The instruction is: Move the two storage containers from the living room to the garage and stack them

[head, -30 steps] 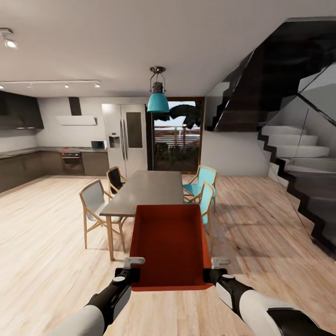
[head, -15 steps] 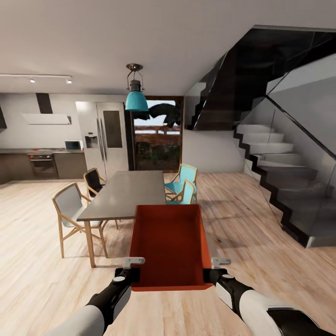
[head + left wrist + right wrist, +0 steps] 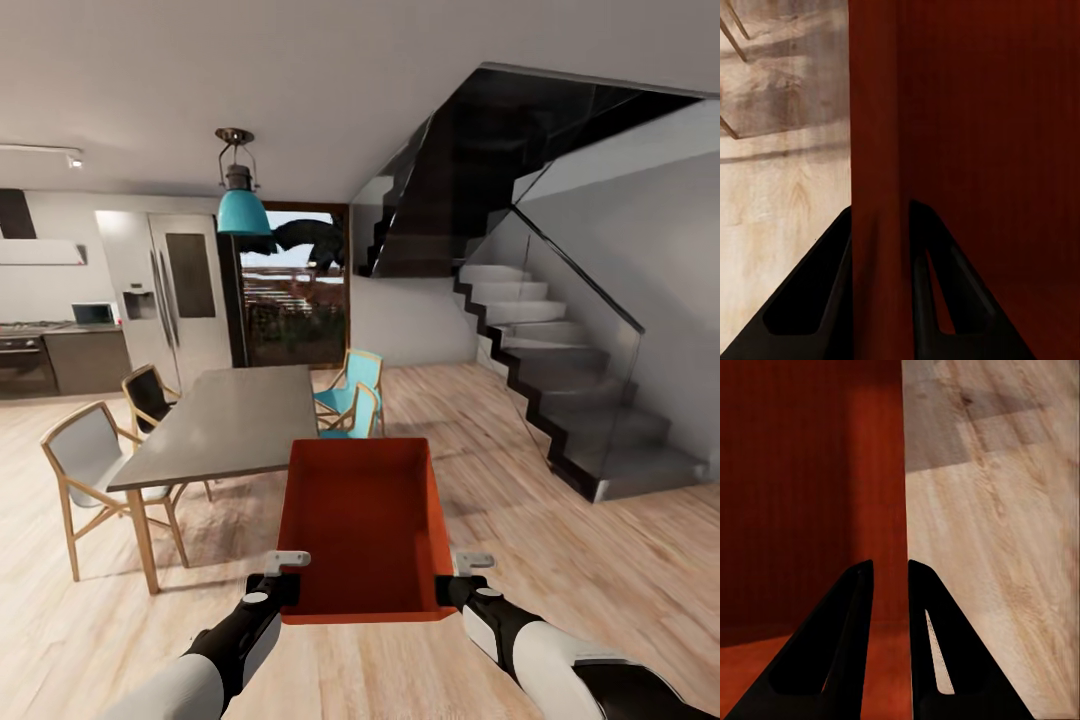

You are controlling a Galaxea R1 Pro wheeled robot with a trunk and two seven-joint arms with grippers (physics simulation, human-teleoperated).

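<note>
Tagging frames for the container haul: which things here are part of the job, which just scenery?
Job:
- storage container
- left gripper, clamped on its wall
- right gripper, clamped on the opposite wall

Scenery:
- dining table
- chairs
- staircase
- fridge
- pendant lamp

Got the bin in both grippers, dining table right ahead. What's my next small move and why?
Probably keep turning the base right, grip unchanged: the storage container is clamped by the left gripper and right gripper, the dining table blocks ahead-left, and open wood floor lies right.
</note>
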